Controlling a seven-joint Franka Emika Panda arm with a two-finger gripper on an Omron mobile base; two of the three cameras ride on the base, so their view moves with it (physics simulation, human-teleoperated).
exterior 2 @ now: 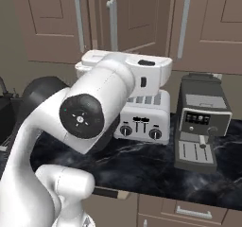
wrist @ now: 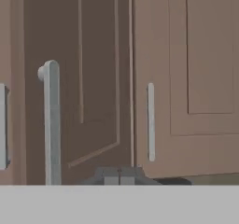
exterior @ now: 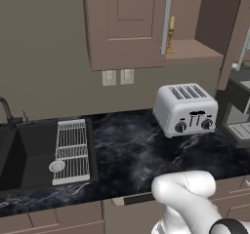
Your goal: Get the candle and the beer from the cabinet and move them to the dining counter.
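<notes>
The golden-tan candle stands upright on the open shelf of the taupe wall cabinet, just behind the silver handle of the closed left door. The beer and the dining counter are out of view. My gripper is shut with nothing between its tips, held up in front of the cabinet doors. In the hand view the open door's handle stands left of the tips, and a closed door's handle to their right. My white hand hovers well in front of the toaster.
A silver toaster sits on the black marbled worktop under the cabinet. A dark coffee machine stands to its right. A black sink with a wire rack lies to the left.
</notes>
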